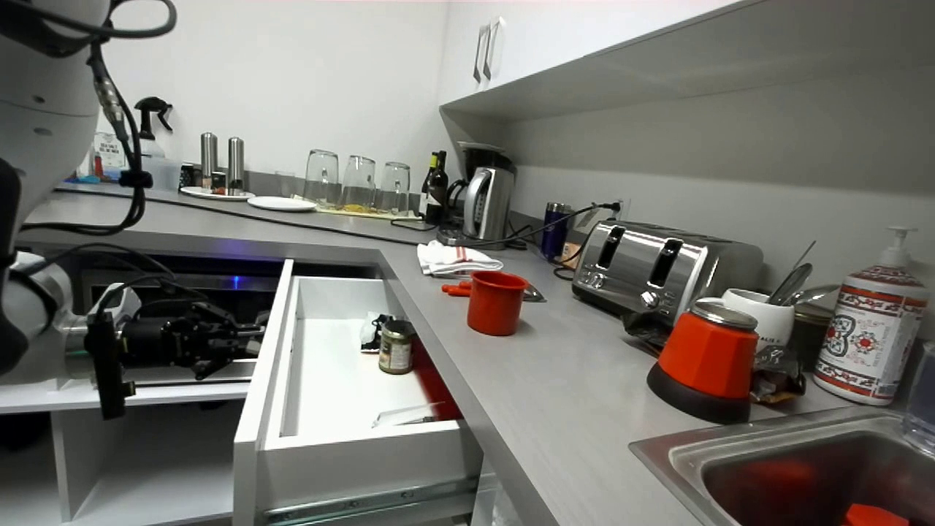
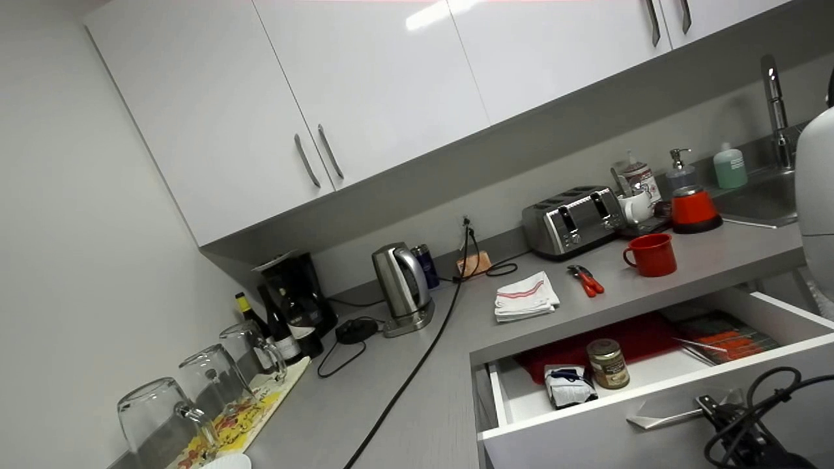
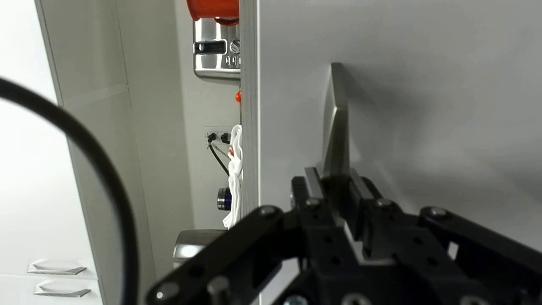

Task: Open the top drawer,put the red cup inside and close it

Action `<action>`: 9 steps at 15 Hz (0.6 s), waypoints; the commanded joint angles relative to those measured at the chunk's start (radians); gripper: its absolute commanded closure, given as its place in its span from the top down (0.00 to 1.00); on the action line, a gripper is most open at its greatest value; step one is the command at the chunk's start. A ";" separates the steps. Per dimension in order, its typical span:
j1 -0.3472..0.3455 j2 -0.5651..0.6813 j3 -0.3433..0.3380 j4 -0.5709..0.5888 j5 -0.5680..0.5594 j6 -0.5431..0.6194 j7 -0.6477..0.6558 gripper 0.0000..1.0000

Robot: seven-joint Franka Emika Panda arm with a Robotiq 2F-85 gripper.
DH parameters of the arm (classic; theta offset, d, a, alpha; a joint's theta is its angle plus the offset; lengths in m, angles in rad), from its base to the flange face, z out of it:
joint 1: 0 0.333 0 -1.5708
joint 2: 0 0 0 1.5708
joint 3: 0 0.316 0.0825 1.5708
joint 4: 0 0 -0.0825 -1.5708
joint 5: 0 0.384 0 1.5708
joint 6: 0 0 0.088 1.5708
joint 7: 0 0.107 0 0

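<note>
Top drawer (image 1: 332, 394) pulled open, bar handle (image 3: 337, 123) pinched by tool (image 3: 337, 184). Red mug (image 2: 655, 256) seated near front edge of surface (image 1: 562, 402).

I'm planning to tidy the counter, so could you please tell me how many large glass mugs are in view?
3, in a row: the first mug nearest the dark bottles, the middle mug, and the end mug nearest the bare white plate. Others may be hidden.

We see the cup (image 2: 657, 256) in plain red, the top drawer (image 1: 365, 467) in white with a silver handle (image 3: 335, 135), the worktop (image 1: 562, 405) in grey and the fingers (image 3: 312, 214) in black. We note red stripes on the white cloth (image 2: 525, 299) and red patterned bands on the white bottle (image 1: 871, 332).
</note>
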 commanded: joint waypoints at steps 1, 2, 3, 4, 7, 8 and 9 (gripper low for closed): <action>0.019 -0.037 0.015 0.003 -0.002 0.024 -0.013 0.04; 0.018 -0.042 0.019 -0.002 0.002 0.031 -0.014 0.04; 0.016 -0.049 0.026 -0.011 0.004 0.043 -0.017 0.36; 0.013 -0.060 0.030 -0.023 0.001 0.055 -0.017 0.43; 0.029 -0.096 0.055 -0.045 -0.015 0.093 -0.003 0.63; 0.039 -0.106 0.062 -0.050 -0.015 0.095 0.002 0.72; 0.048 -0.115 0.068 -0.054 -0.016 0.100 0.003 0.79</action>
